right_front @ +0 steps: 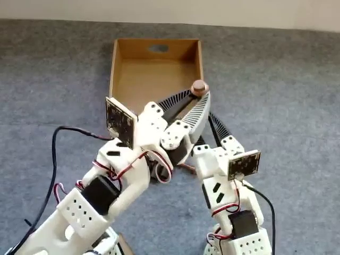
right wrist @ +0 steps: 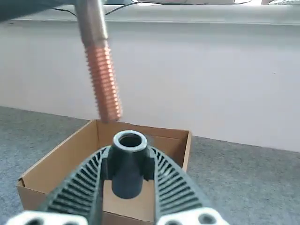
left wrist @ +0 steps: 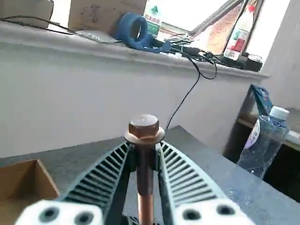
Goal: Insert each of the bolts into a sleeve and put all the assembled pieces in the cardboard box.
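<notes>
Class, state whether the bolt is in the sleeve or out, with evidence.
Out. The bolt hangs with its threaded tip above the sleeve, whose top hole shows empty.

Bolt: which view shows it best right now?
Left wrist view: the bolt stands clamped between the left fingers, with the flanged hex head and smooth shank in plain sight. The right wrist view catches its threaded end near the open top of the sleeve. The high view gives the head from above.

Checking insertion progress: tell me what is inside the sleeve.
Nothing visible: the sleeve has an open, dark mouth. The bolt hangs with its threaded tip outside, near that mouth. Deeper down, the bore is hidden.
</notes>
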Robot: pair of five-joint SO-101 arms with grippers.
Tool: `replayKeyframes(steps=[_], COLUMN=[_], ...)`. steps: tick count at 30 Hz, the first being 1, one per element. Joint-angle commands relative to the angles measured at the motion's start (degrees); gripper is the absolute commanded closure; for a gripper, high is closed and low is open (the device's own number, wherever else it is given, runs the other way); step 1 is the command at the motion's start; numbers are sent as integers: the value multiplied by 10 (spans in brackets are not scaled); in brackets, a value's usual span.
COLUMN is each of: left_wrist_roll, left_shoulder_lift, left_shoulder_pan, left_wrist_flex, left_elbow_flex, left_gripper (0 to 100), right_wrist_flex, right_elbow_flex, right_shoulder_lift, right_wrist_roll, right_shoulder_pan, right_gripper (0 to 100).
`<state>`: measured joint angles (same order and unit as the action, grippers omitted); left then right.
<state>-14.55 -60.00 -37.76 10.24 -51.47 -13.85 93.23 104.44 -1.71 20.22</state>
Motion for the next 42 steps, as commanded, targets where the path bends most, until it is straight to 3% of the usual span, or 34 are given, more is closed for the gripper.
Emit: replayKeyframes(steps=[1,8,15,23,28,38,42], left_wrist_roll=[19,25,20,23,23,23,91], left_shoulder_lift=[1,36,109,114,116,114,114], left_shoulder_pan=[1,49,44,44,44,41,17], left_wrist_flex=[-19,-74,-108,-103,-51,-23,-6], left_elbow_flex=[5,5,7,5,7,7,6], left_gripper=[992,992,992,992,992,992,992], right_wrist_flex=[10,10,12,13,13,12,11], right_elbow_flex=[-3,-2,7,13,13,13,14], right_shoulder_lift=[6,6,6,6,6,6,6], right_wrist_roll=[4,4,3,3,3,2,2], right_shoulder_pan=[-7,-7,-7,-7,-7,-7,-7], right_gripper=[993,993,993,993,993,993,993])
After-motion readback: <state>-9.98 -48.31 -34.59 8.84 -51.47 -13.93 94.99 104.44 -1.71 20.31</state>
